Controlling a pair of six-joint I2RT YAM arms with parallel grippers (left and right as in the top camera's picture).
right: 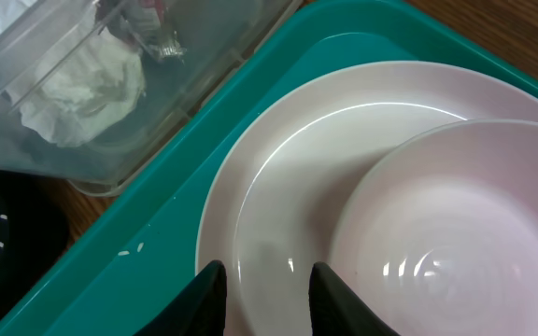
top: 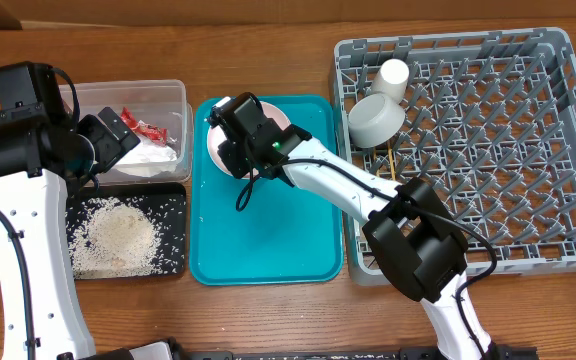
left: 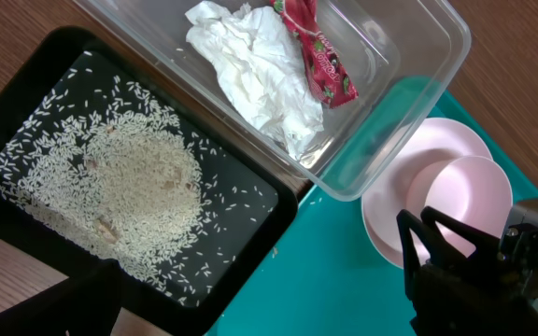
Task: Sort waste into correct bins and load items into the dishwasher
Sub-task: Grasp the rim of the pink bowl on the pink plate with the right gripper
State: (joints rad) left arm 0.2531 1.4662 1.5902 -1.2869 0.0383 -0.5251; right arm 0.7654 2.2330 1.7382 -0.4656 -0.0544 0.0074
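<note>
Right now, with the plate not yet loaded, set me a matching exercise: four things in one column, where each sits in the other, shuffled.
Things:
1. napkin
2. rice
3. plate
4. cup

Places:
A. teal tray
B. rack
C. black tray
D. tub

Pairs: 1-D, 2-C, 3-A, 4-B
</note>
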